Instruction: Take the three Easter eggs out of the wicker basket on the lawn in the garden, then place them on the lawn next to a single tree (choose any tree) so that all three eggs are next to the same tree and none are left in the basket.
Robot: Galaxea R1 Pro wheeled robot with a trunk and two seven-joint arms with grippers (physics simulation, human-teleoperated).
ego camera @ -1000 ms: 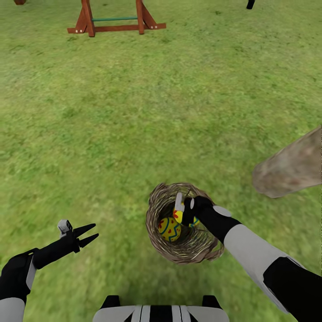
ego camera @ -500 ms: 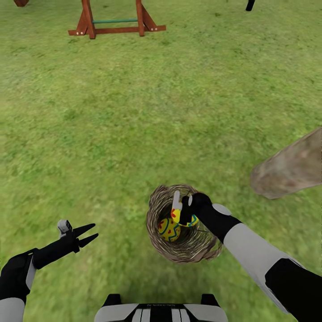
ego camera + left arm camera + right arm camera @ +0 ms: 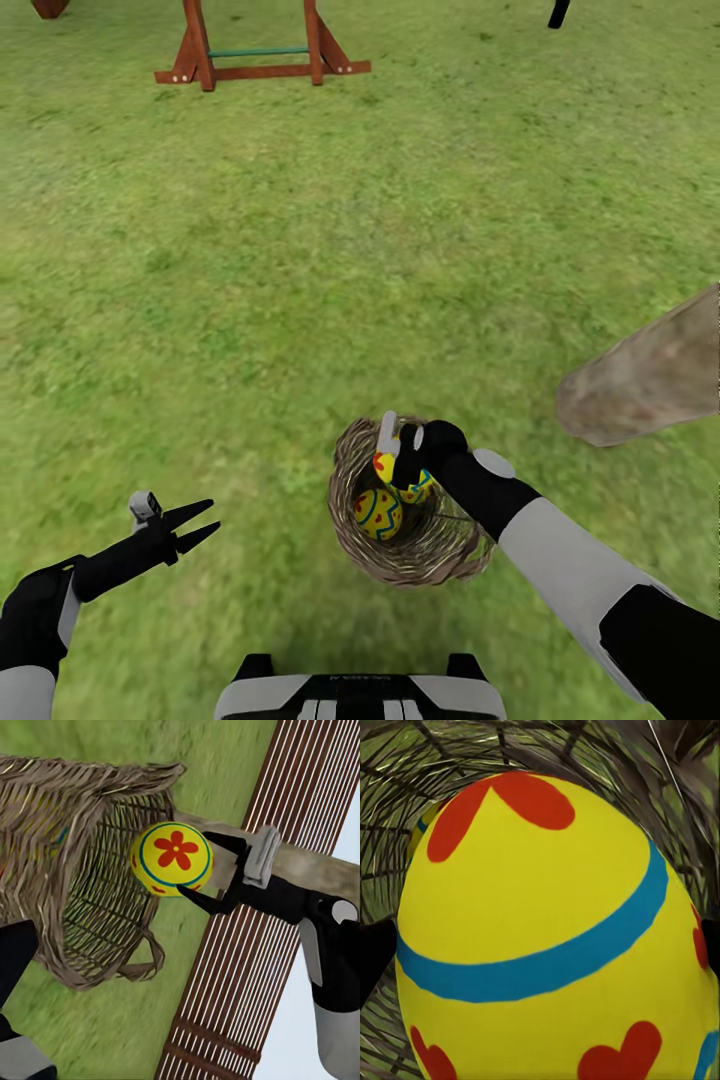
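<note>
Carefully: right gripper [image 3: 400,462] pinching an Easter egg [image 3: 392,468]; lift straight clear of the wicker basket [image 3: 352,478] rim; left gripper [image 3: 196,526] spread

The right arm reaches forward and inward from the lower right of the head view, its white forearm running into a black wrist, and the right claw [image 3: 397,452] has its two fingers pressed against either side of an Easter egg [image 3: 392,468], gripping it. From the left wrist view the same claw [image 3: 201,872] pinches that egg [image 3: 172,859] between its dark, pointed fingertips. The left arm lies low at the lower left of the head view, angled forward, with the left claw [image 3: 197,526] parted in a narrow V, holding nothing.
</note>
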